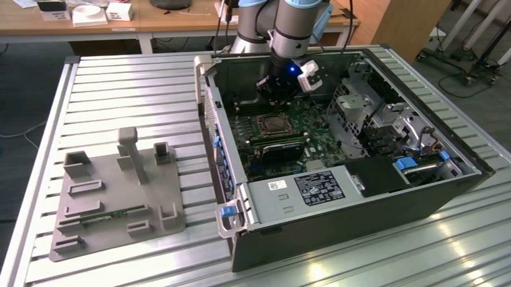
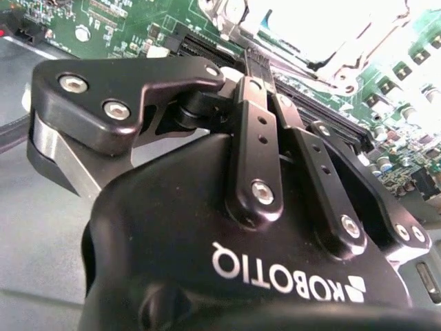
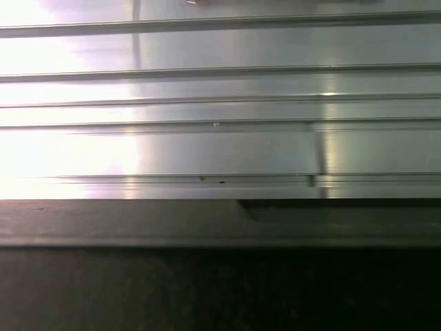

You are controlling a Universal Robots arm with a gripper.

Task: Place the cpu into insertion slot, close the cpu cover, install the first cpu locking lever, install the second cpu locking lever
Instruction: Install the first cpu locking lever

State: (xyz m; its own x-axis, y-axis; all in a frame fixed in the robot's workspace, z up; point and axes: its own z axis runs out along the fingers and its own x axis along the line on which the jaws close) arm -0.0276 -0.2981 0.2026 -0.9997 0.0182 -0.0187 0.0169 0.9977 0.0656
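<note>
Closest to the lens in the second wrist view is the black body of the gripper (image 2: pixel 253 61), and from it the two fingers (image 2: pixel 256 138) run out side by side and meet at their tips. They are pressed together, as far as I can make out, with nothing showing between them. Those tips are down by the green motherboard (image 2: pixel 124 21), right at the rim of the socket (image 2: pixel 324 27), which glares white there; whether they actually touch it I cannot tell. From the exterior view, the arm (image 1: pixel 291 24) reaches straight down into the open computer case (image 1: pixel 359 215), the pincer hanging just past the far side of the socket. The cpu cover (image 1: pixel 259 127) lies flat on the socket, and a dull grey square sits in its window — the cpu (image 1: pixel 273 126), seated in place. A grey power supply (image 1: pixel 307 188) with a white label fills the near end of the case. The case stands on a slatted aluminium table (image 1: pixel 119 84), and at the exterior view's left a grey fixture block (image 1: pixel 112 191) rests well apart from it. The first wrist view looks across those bright slats.
</note>
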